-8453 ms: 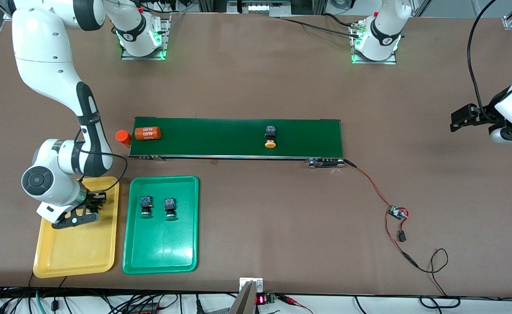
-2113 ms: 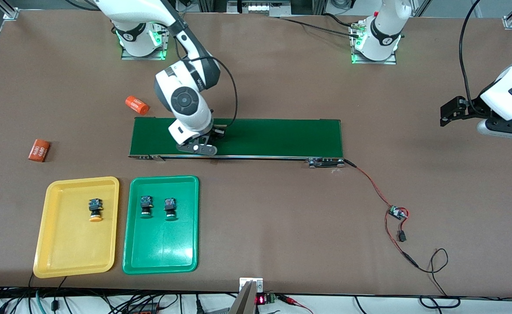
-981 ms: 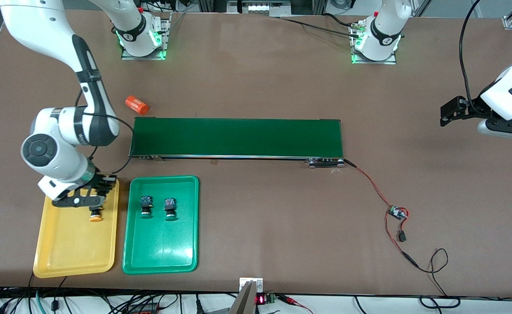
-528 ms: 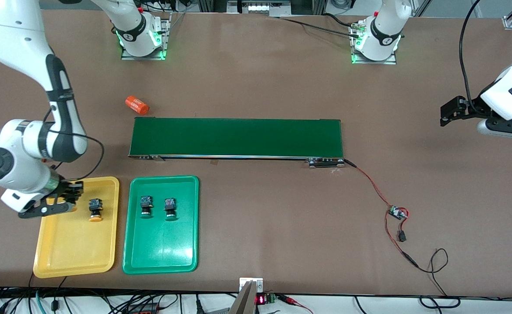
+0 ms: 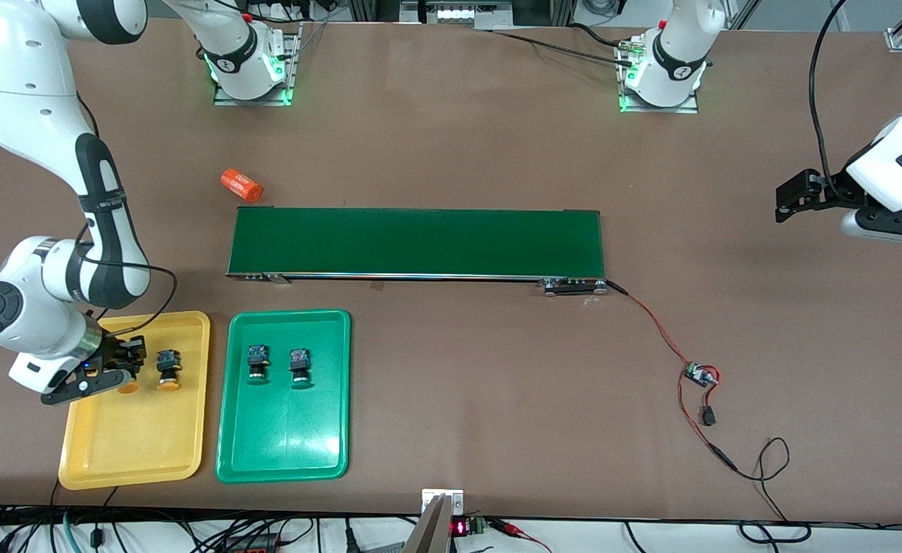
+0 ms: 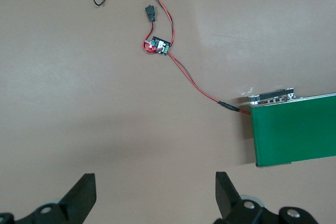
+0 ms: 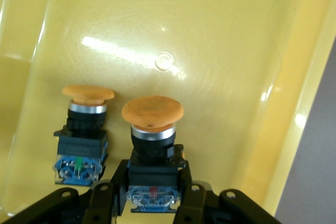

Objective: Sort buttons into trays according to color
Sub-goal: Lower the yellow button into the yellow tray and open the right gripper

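Two orange-capped push-button switches sit over your shallow yellow plastic tray (image 5: 136,430): one (image 5: 166,369) rests on it, and the other (image 7: 152,150) is clamped in the right gripper (image 5: 117,365), just at its 9 o'clock. Two green-capped switches (image 5: 257,363) lie in the green plastic tray (image 5: 282,445). Your left gripper (image 5: 792,203) waits with jaws spread wide, holding nothing, over bare table.

Front cam high, faces arms, whole worktop (image 5: 451,153). Wrist cams look down: right close on yellow tray (image 7: 173,35), also in front view (image 5: 136,453); left higher, belt (image 6: 294,129) end.
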